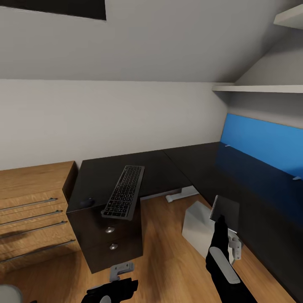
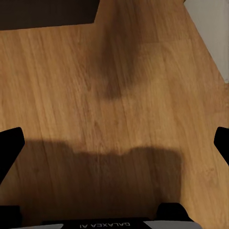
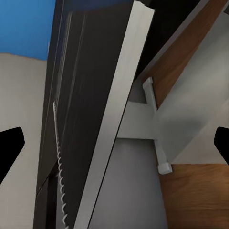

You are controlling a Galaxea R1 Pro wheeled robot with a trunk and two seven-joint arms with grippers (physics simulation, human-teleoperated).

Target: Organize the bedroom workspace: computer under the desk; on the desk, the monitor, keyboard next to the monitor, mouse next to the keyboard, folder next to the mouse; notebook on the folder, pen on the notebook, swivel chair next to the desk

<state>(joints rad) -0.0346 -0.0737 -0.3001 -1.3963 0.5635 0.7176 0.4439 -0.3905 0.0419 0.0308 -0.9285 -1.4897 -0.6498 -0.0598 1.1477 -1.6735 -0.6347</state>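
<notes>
Black desk [image 1: 202, 168]: keyboard [image 1: 124, 192] overhangs its edge; right jaws grip notebook [image 1: 225, 212], left spread empty.

The desk [image 1: 168, 168] top is free right of the keyboard [image 1: 124, 192]; the computer [image 1: 198, 227] blocks the floor under it.

text: "GALAXEA AI" in small white letters, seen upside down | where: on the dark body of the left gripper [image 2: 114, 143], at its base in the left wrist view | other words or numbers: none could be read; keyboard [image 1: 124, 191] key marks too small
</notes>
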